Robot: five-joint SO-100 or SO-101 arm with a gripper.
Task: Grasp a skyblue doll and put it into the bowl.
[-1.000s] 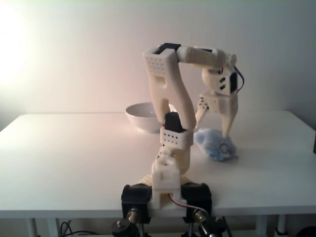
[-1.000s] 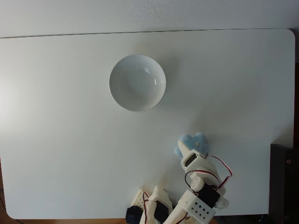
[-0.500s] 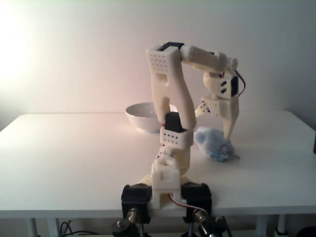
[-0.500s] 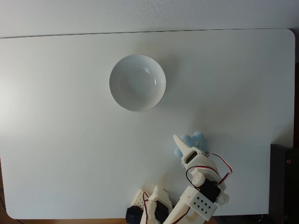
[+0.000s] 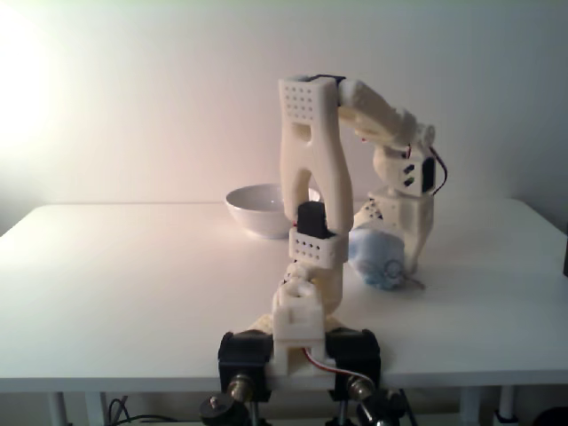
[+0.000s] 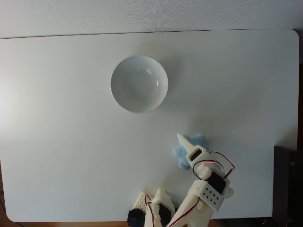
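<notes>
The skyblue doll [image 5: 374, 255] lies on the white table right of the arm's base, its metal keyring [image 5: 409, 280] trailing on the tabletop. From above, the skyblue doll [image 6: 180, 152] peeks out on both sides of the white gripper [image 6: 188, 144]. In the front fixed view the gripper [image 5: 389, 260] points down with a finger on each side of the doll, not yet squeezing it; the doll still touches the table. The white bowl [image 5: 256, 211] stands behind and left of the arm. Seen from above, the bowl [image 6: 139, 83] holds nothing and lies up and left of the gripper.
The arm's base [image 5: 298, 344] is clamped at the table's near edge. A dark object [image 6: 287, 185] sits beyond the table's right edge. White tabletop [image 6: 61, 123] stretches between the doll and the bowl and off to the left.
The gripper has dropped lower and its fingers have spread wider around the doll, which now looks more compact and has shifted slightly left in the top-down view. The upper arm leaned forward.
</notes>
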